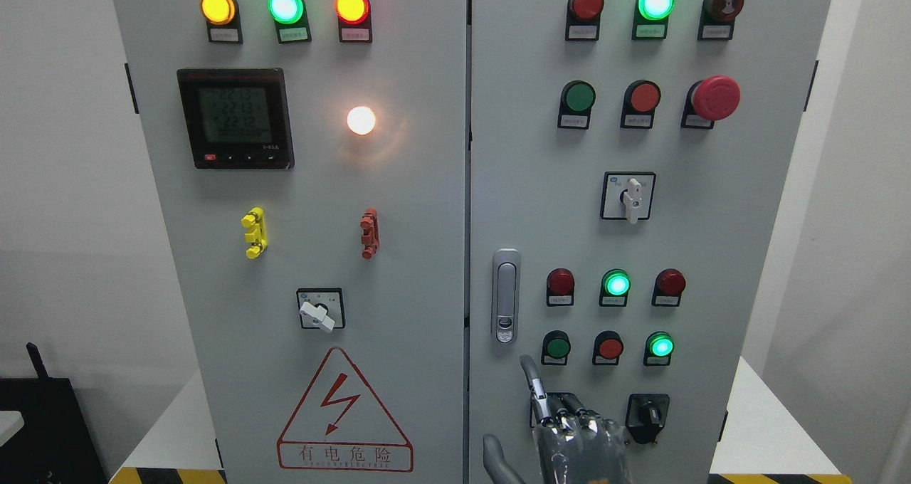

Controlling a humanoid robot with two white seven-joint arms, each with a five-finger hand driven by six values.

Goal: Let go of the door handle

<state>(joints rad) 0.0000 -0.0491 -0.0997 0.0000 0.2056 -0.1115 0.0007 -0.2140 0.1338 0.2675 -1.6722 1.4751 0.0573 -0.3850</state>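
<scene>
Closest to the lens, bottom edge right of centre: right hand (pixel 578 441), back of the palm to the camera, gripping nothing. Index finger (pixel 531 383) stretched upward, thumb (pixel 496 459) swung out to the left, remaining fingers bent at the knuckles against the panel. Open enough to count as let go, by the look of it.

Just above that fingertip, apart from it: door handle (pixel 506 296), a slim silver swing handle, upright and lying flush in its recess near the left edge of the right door (pixel 527 185). No contact anywhere between hand and handle, so release judged done or as good as done; only pulling the arm clear seems left. Index probably raised because of its place nearest the handle.

Moving outward: green push button (pixel 557 346) just right of the finger, black selector switch (pixel 648 416) beside the knuckles, both close enough to be knocked on the way out. Further left, across the seam, left door (pixel 413 199) shut, with warning triangle (pixel 344 413) low and meter (pixel 235 117) high. White floor around the cabinet. Left hand nowhere in view.
</scene>
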